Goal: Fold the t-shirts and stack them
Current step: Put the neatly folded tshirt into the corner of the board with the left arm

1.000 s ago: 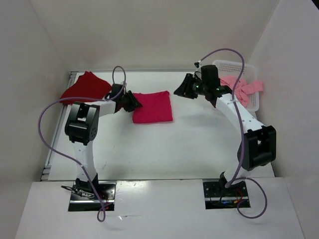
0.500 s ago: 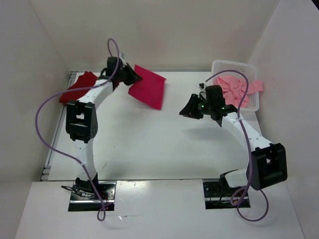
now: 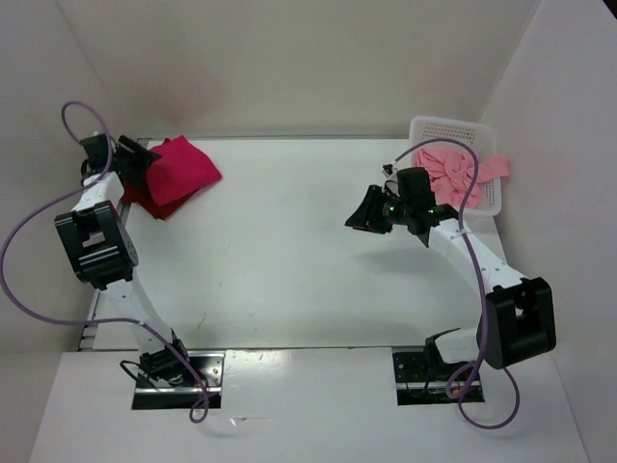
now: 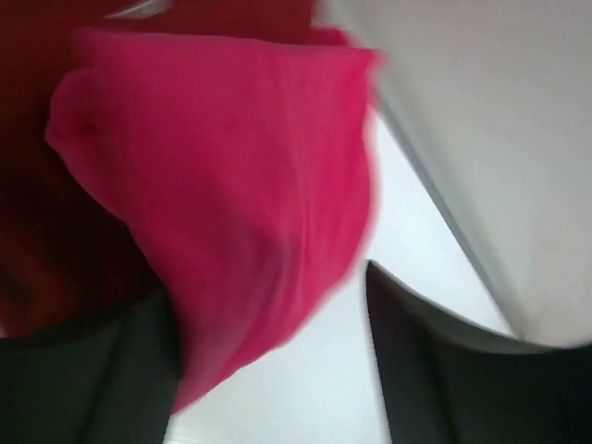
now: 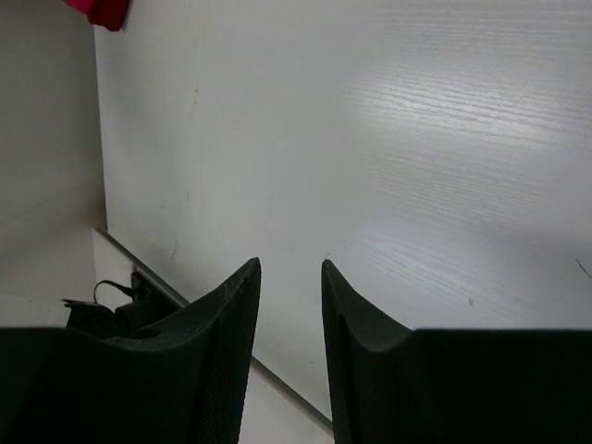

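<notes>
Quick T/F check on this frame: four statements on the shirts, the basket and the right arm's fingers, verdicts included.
1. The bright crimson-pink cloth t-shirt lies on the dark red cloth t-shirt at the far left. True.
2. The right fingers grip a shirt. False: nothing is between them, and they hang over the bare white table.
3. The light salmon pink cloth t-shirt is in the white perforated plastic basket. True.
4. That basket stands in the far left corner. False: it is in the far right corner.

Setting: robotics lab test cell. Indicators: white table (image 3: 289, 280) enclosed by plain white panels (image 3: 308, 68); left arm (image 3: 96, 246) and right arm (image 3: 468, 253) bolted at its near edge; loose purple cable (image 3: 64, 114) looped overhead.
</notes>
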